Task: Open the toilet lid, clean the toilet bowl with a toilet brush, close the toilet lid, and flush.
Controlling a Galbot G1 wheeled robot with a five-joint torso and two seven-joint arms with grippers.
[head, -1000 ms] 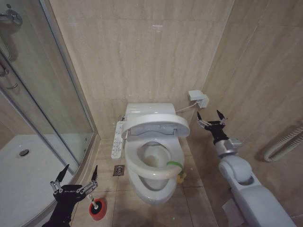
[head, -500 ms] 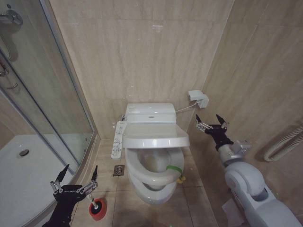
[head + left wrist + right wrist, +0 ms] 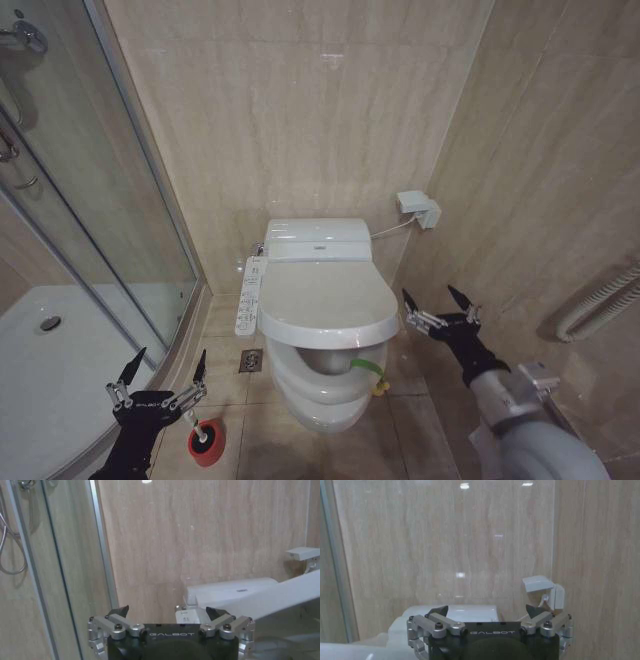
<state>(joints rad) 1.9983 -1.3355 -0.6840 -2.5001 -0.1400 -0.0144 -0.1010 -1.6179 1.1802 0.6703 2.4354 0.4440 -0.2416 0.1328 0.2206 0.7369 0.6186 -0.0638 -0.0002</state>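
Observation:
The white toilet lid (image 3: 325, 300) hangs tilted low over the seat, its front edge a little above the ring; the left wrist view catches its edge (image 3: 280, 596). Below it the front of the toilet bowl (image 3: 318, 405) shows, with the long button panel (image 3: 248, 295) at its side. My right gripper (image 3: 428, 292) is open just right of the lid's front edge, apart from it and holding nothing. On the floor left of the bowl, the toilet brush (image 3: 205, 436) stands in its red cup. My left gripper (image 3: 168, 358) hangs open above and beside the brush.
A glass shower door (image 3: 100, 200) and white shower tray (image 3: 60, 370) fill the left. A floor drain (image 3: 251, 360) lies between tray and bowl. A white wall box (image 3: 418, 207) with a cable sits right of the tank, a hose (image 3: 600, 300) farther right. A green band (image 3: 365, 367) marks the seat.
The lid has swung down from half raised to nearly flat over the seat. My right gripper has drawn back toward me, staying open. The left arm has not moved.

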